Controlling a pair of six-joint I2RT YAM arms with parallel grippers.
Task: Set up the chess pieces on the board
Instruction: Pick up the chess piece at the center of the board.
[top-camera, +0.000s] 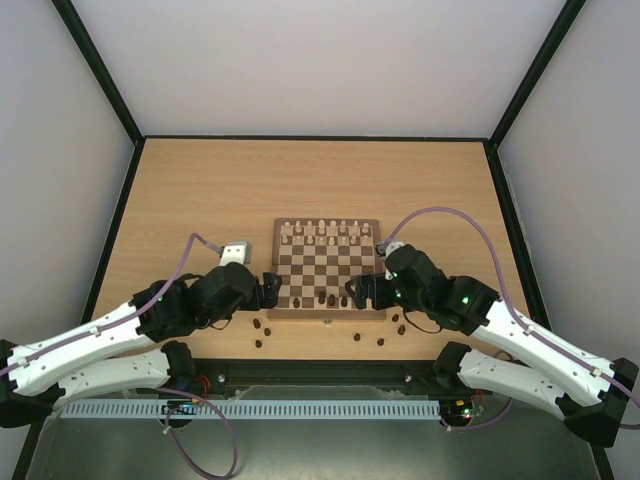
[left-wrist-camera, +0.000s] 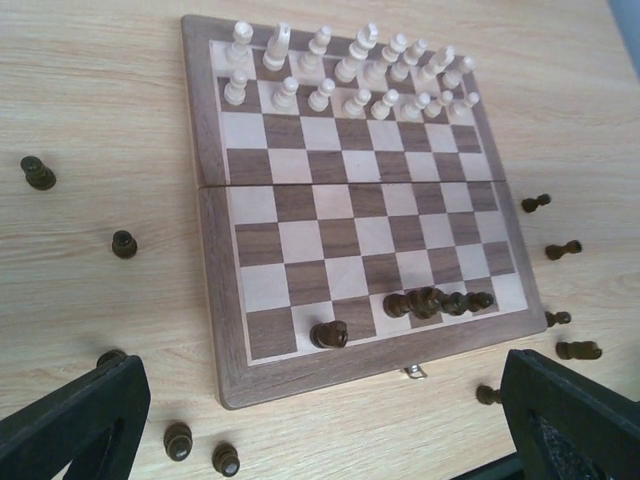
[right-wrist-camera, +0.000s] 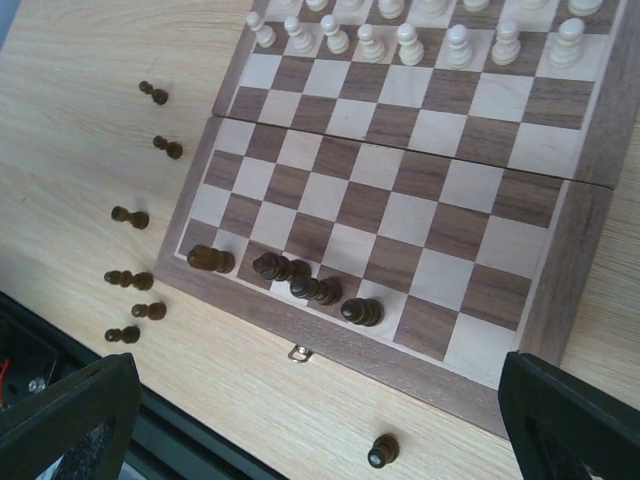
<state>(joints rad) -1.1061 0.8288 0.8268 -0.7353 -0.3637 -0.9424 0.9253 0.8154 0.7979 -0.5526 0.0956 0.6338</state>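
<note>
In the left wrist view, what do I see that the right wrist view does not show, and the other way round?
Only the left wrist view shows the loose dark pieces right of the board, and the cream back row in full. The right wrist view shows more of the near edge of the table and the dark space beyond it. Both show the board with its metal clasp, the cream front row, the dark pieces on its near row, and other loose dark pieces left of it.

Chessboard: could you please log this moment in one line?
cream pieces: far rows | dark pieces: mostly off-board | left gripper: open | right gripper: open
</note>
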